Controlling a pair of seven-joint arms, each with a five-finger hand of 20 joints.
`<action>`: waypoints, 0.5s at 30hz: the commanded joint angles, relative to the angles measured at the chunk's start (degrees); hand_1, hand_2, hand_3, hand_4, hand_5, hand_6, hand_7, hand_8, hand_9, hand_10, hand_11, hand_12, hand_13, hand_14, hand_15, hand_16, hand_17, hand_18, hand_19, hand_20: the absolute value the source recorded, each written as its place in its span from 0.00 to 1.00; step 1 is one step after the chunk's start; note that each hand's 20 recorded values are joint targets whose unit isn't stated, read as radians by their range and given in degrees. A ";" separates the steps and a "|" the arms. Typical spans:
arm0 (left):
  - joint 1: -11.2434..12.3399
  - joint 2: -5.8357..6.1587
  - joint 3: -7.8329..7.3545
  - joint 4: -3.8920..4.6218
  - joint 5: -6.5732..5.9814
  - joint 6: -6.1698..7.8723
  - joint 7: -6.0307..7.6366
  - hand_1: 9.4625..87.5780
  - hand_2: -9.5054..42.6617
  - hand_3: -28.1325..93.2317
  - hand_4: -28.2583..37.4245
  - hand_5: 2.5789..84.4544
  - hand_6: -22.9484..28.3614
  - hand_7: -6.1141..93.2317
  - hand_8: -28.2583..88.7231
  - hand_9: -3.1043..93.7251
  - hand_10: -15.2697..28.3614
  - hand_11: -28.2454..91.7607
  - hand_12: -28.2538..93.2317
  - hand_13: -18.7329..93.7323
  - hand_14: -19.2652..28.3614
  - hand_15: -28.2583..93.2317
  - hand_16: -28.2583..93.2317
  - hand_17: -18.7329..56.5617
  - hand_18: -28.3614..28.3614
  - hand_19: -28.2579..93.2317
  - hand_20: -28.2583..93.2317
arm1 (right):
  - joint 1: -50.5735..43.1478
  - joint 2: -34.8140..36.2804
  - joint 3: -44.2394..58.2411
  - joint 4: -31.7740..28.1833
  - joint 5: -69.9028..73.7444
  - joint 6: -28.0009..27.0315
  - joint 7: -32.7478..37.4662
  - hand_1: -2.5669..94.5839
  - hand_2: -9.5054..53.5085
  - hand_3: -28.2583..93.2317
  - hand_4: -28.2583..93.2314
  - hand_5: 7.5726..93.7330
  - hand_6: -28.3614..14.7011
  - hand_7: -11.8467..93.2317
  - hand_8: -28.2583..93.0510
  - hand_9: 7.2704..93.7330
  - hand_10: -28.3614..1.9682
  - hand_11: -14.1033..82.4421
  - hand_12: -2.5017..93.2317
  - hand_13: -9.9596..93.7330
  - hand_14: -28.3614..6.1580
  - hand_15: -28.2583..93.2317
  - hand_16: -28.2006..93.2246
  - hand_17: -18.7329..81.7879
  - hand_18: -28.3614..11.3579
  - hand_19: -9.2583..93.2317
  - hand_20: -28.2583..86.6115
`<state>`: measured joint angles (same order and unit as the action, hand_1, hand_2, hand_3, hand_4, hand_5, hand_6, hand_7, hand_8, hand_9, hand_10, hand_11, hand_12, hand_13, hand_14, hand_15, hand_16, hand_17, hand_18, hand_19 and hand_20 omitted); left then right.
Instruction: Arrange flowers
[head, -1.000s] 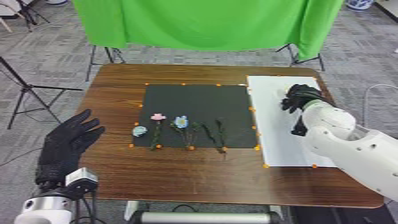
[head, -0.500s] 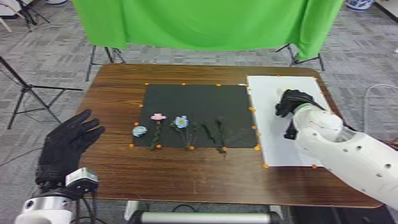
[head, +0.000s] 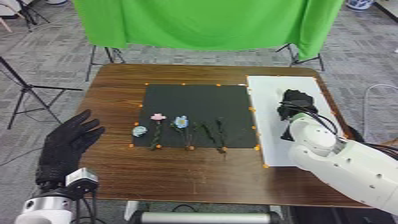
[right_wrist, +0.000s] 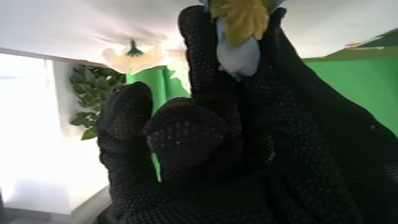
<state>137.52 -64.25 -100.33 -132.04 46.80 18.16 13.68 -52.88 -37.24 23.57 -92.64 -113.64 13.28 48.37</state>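
The right hand (head: 298, 102) is over the white board (head: 274, 142), inside its long edges. It is closed on a yellow-and-white flower (right_wrist: 238, 52), pinched at the fingertips. A pale flower (right_wrist: 133, 59) is near the fingers, apart from them. The board lies close to the right edge of the surface (head: 169, 177), with white area beyond the hand and on the near side of it.

To the left, the black mat (head: 191, 100) adjoins the board. On its nearer half are a pink flower (head: 157, 117), a blue flower (head: 181, 121) and two dark stems, (head: 208, 132) and (head: 221, 134); the rightmost stem overhangs the mat's near edge. A light blue flower (head: 139, 131) sits at the left edge. The mat's far half is a broad bare stretch. A wide band of wood separates the mat from the near edge.

The left hand (head: 67, 142) is at the left edge of the surface, open, fingers extended, well apart from the right.
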 joint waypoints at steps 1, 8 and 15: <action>0.99 -0.41 -0.54 -0.23 0.23 -0.55 -0.94 0.21 0.26 0.92 0.15 0.49 0.68 0.22 0.16 0.45 0.81 0.47 0.31 0.44 0.98 0.67 0.15 0.17 0.93 0.76 0.19 | 5.22 0.16 -0.96 -4.81 0.07 3.81 -0.66 0.57 0.00 0.91 0.00 0.83 0.72 0.35 0.21 0.96 0.71 0.31 0.35 0.86 0.68 0.90 0.36 0.55 0.16 1.00 0.54; 1.14 -0.26 -0.57 -0.51 0.33 -0.48 -0.74 0.20 0.26 0.92 0.15 0.49 0.68 0.22 0.16 0.45 0.81 0.47 0.31 0.45 0.98 0.67 0.15 0.17 0.93 0.76 0.19 | 7.48 -5.34 -0.72 -7.75 1.19 3.25 -4.48 0.57 0.01 0.91 0.00 0.83 0.71 0.35 0.21 0.96 0.70 0.32 0.36 0.86 0.68 0.89 0.36 0.55 0.16 1.00 0.54; 1.11 -0.62 -0.19 -0.25 0.30 -0.81 -0.91 0.20 0.25 0.92 0.15 0.49 0.68 0.22 0.16 0.45 0.81 0.47 0.31 0.45 0.98 0.67 0.15 0.17 0.93 0.76 0.19 | 4.27 -14.48 -3.48 -8.71 2.12 5.17 -6.17 0.57 0.01 0.91 0.00 0.83 0.71 0.35 0.21 0.96 0.69 0.33 0.35 0.85 0.67 0.89 0.36 0.55 0.16 1.00 0.54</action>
<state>137.84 -64.31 -100.73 -132.20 46.90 18.12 13.29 -46.10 -41.60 22.88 -99.63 -110.49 16.62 43.89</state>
